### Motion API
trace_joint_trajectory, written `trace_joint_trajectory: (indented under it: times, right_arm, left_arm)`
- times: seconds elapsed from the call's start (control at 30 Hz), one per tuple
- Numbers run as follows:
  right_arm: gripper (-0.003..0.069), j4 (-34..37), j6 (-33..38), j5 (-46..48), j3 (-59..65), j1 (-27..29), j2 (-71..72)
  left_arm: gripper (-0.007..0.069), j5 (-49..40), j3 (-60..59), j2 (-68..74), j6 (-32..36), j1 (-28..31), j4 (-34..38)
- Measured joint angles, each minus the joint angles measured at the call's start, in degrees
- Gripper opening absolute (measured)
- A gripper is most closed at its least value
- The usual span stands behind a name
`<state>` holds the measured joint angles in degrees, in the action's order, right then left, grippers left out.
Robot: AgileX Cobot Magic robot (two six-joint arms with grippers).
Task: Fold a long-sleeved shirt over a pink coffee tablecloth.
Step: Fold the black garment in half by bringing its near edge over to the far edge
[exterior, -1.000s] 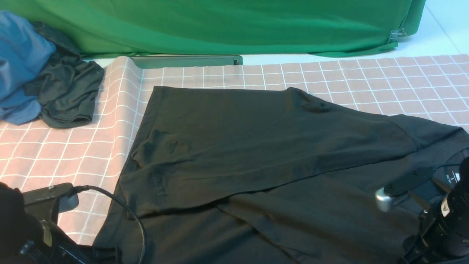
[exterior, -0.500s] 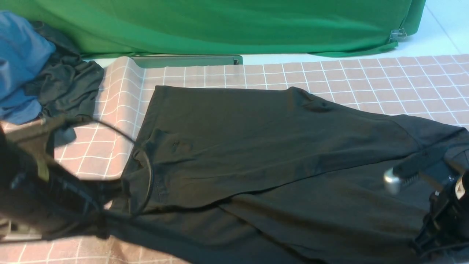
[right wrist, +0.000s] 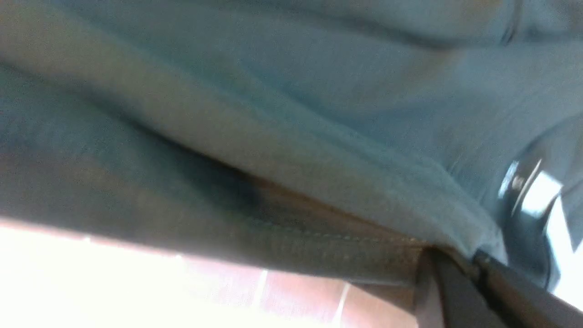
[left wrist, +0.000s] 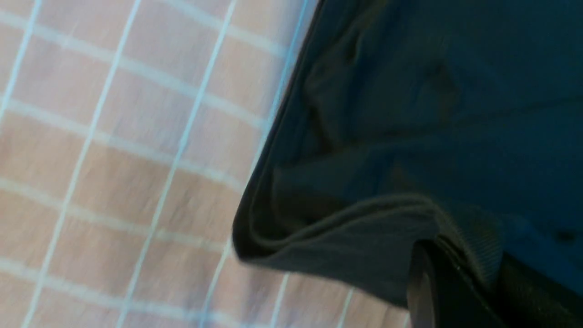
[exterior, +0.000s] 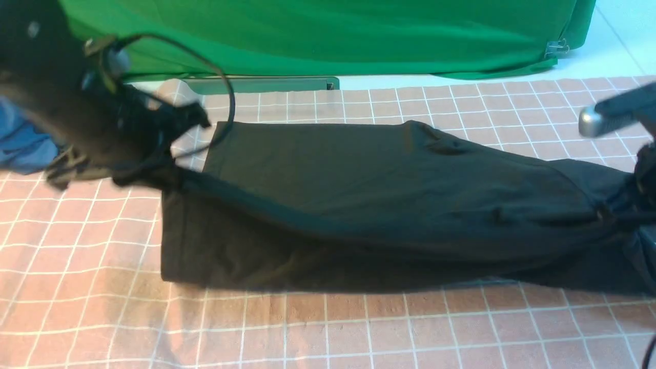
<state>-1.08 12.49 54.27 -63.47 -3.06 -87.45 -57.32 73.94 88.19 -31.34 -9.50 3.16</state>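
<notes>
Front view: nearest, pink gridded tablecloth (exterior: pixel 328 328); on it, the black shirt (exterior: pixel 318 169), its near side lifted by left end effector (left wrist: pixel 460 269) and right end effector (right wrist: pixel 460 273), both pinched closed on fabric; no writing is readable.

Both arms reaching forward.
The left gripper (left wrist: pixel 460 269) is pinched closed, its arm extended farther; the right gripper (right wrist: pixel 460 273) is also closed.

Both robot arms (exterior: pixel 92 102) (exterior: pixel 647 169) are black; a thin dark cable (exterior: pixel 228 92) loops off the left one, and a rounded silvery tip (exterior: pixel 590 122) caps a dark wrist-mounted bar (exterior: pixel 622 108) on the right.
</notes>
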Motion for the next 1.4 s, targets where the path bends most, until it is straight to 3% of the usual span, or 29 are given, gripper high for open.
trace_joint_trajectory:
  times: [0.4,0.5,0.53,0.63,0.73,0.97,1.27,1.33,1.4]
  right_arm:
    - [0.0075,2.28,2.53,2.19,-20.23,1.72,-22.59]
    - [0.0164,2.22,1.85,2.06,-22.77,1.72,-24.22]
    - [0.028,2.22,1.24,2.5,-24.98,1.72,-24.48]
    - [0.0435,3.03,1.72,4.36,-28.22,1.52,-24.48]
    - [0.0512,6.67,7.12,5.3,-29.89,0.41,-24.48]
    - [0.0536,11.68,18.99,3.08,-30.37,-5.7,-28.04]
    - [0.0536,10.21,22.13,-1.7,-30.37,-8.59,-33.18]
    - [0.0492,9.67,22.19,-1.65,-30.37,-8.7,-34.51]
    - [0.0376,9.67,22.13,-1.46,-30.37,-8.7,-34.83]
  left_arm:
    - [0.0031,-4.17,23.65,22.82,2.57,4.98,3.27]
    - [0.0031,-5.1,25.14,24.99,3.04,4.98,3.27]
    - [0.0031,-5.5,25.39,25.69,3.21,4.98,3.27]
    - [0.0031,-5.84,25.6,25.88,3.39,4.98,3.27]
    - [0.0031,-5.84,25.72,25.88,3.64,4.98,3.27]
    - [0.0031,-5.99,25.79,25.88,4.72,4.98,3.55]
    - [0.0031,-6.51,25.79,25.88,5.43,4.98,3.67]
    - [0.0031,-6.5,25.79,25.88,5.54,4.98,3.68]
    - [0.0031,-6.5,25.79,25.88,5.54,4.98,3.68]
